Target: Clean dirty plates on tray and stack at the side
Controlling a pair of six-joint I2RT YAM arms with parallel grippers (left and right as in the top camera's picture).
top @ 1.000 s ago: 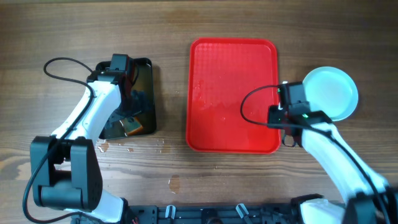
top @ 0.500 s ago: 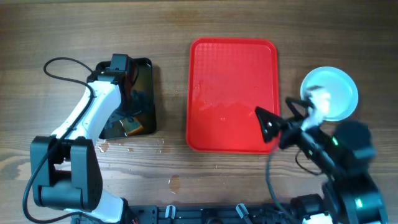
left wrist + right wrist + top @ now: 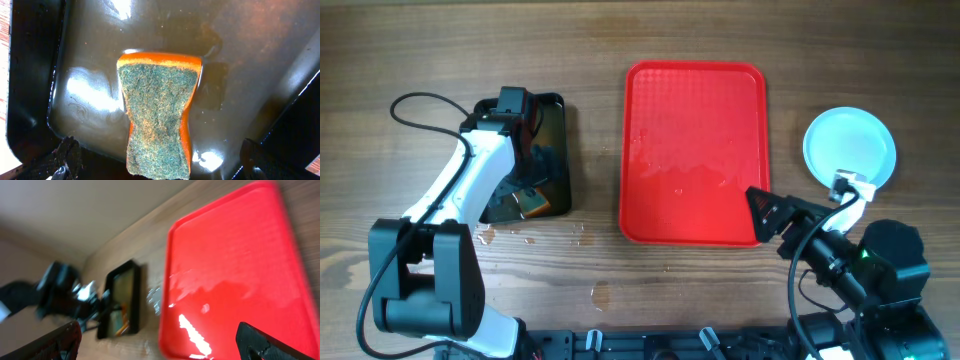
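Observation:
The red tray lies in the middle of the table with wet patches and no plates on it; the right wrist view also shows the red tray. A pale blue plate rests on the wood to the tray's right; from above I cannot tell whether others lie under it. My right gripper is open and empty, hanging over the tray's front right corner, apart from the plate. My left gripper is open over a green-and-orange sponge lying in the wet black tray, with gaps on both sides.
The black tray sits left of the red tray, under my left arm. Water drops spot the wood in front of it. My right arm's base is at the front right corner.
My right gripper has opened, let go of the plate and pulled back toward the front edge, swinging over the tray's front right corner. The left arm has not moved.

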